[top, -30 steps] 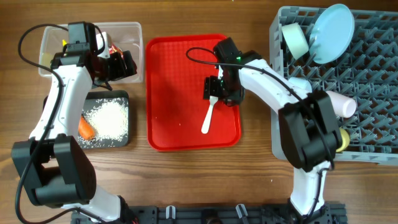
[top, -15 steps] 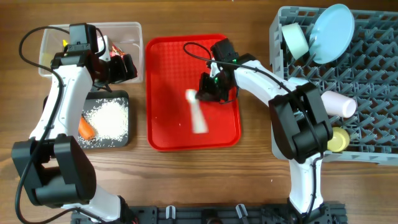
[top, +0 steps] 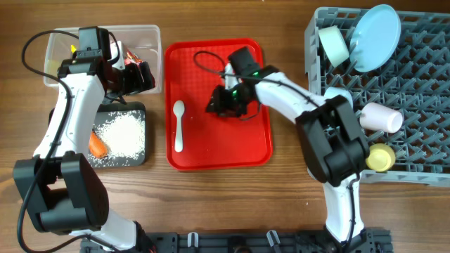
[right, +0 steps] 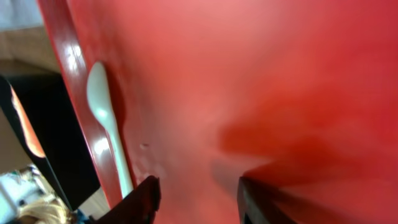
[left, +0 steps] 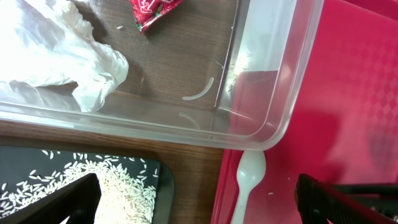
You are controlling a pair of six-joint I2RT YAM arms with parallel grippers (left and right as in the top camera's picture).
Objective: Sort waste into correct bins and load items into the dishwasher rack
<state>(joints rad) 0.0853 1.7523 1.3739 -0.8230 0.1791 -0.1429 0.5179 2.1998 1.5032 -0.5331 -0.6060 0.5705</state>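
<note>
A: Moved since a second ago?

B: White spoon point(top: 178, 125). No longer just below the right gripper point(top: 216, 105). Lies now flat along the left rim of the red tray point(top: 211, 151), with the bowl end at the top in the overhead view. Also the right gripper, now further left over the tray's middle.

A: Touching the spoon?

B: No, well apart. Hangs over bare red plastic.

A: Right fingers point(right: 140, 199)?

B: Parted a moderate way, with nothing between.

A: And the left?

B: Left gripper point(top: 144, 74). Hovers at the right end of the clear tub point(top: 140, 31), spread wide and empty.

A: In the tub?

B: White tissue point(left: 56, 50) and a red wrapper point(left: 152, 9), seen through the left wrist camera. Also shows the spoon's bowl end just outside the tub's corner, on the red tray.

A: Black tray point(top: 137, 109)?

B: Sits just below the tub. Holds rice grains point(top: 123, 133) and a carrot point(top: 97, 144) at its left side.

A: Dishwasher rack point(top: 422, 84)?

B: Stands right of the red tray. Carries a light blue plate point(top: 376, 28) on edge at the far side, a pale bowl point(top: 334, 43) beside the plate, a pink cup point(top: 383, 118) on its side, and a yellow cup point(top: 380, 158) near the front.
</note>
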